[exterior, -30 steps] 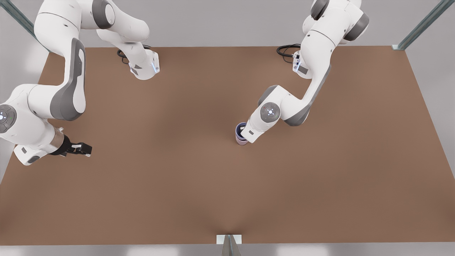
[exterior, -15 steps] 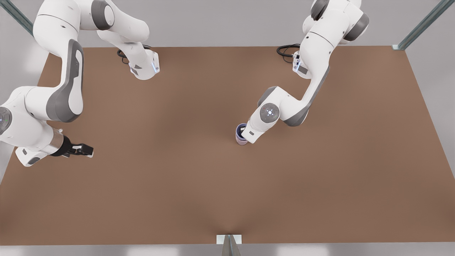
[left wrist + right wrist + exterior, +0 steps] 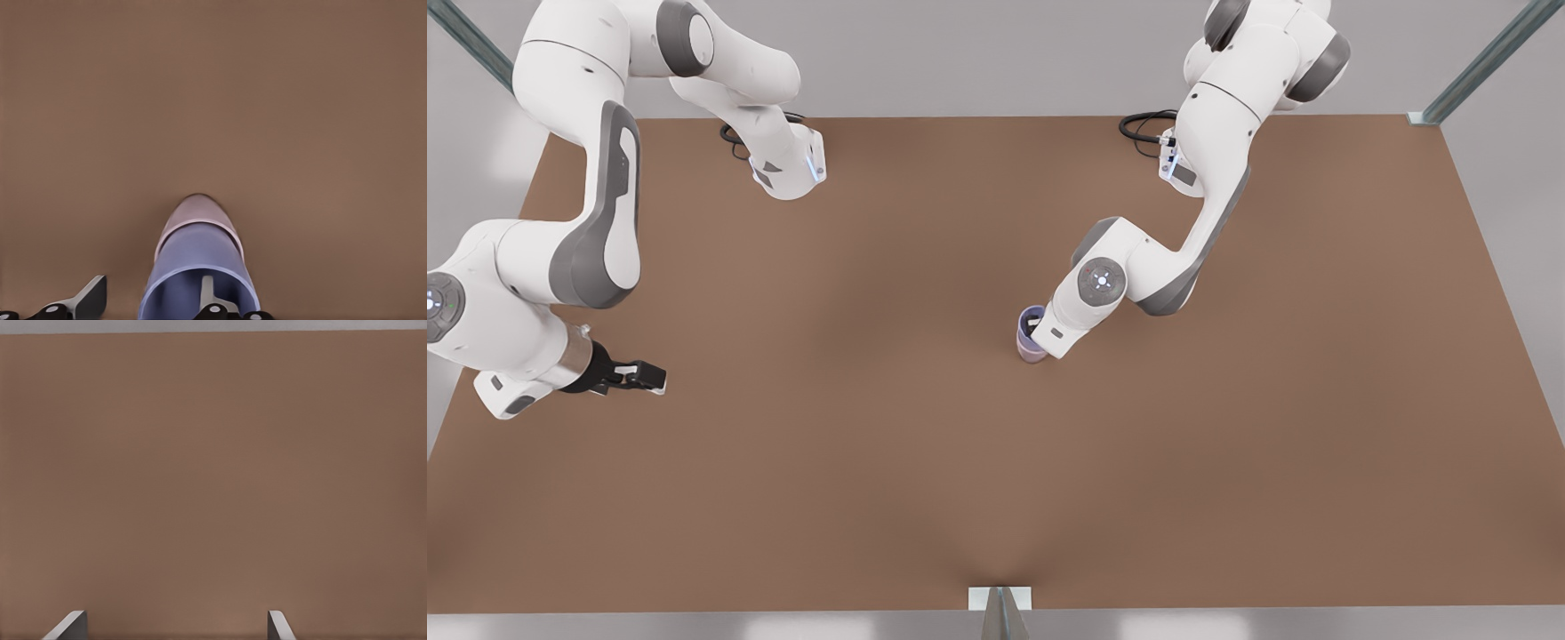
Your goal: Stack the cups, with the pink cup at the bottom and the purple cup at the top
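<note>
The purple cup [image 3: 200, 257] sits nested inside the pink cup [image 3: 197, 212], and both stand upright on the table. In the front view the purple cup [image 3: 1028, 322] is on top, with the pink cup [image 3: 1032, 356] showing below it, just right of the table's middle. My left gripper [image 3: 153, 281] is open across the purple cup's rim. One finger [image 3: 207, 293] is inside the cup and the other finger [image 3: 87, 298] stands well clear outside. My right gripper [image 3: 651, 377] hovers open and holds nothing near the front view's left edge.
The brown table [image 3: 925, 480] spreads wide around the stack. The two arm bases [image 3: 787, 169] [image 3: 1183, 164] stand at the far side. Metal frame posts [image 3: 1000, 613] rise at the near edge and the far corners.
My right gripper has drifted slightly toward the front view's right and the near edge. The cup stack and my left gripper have barely moved.
</note>
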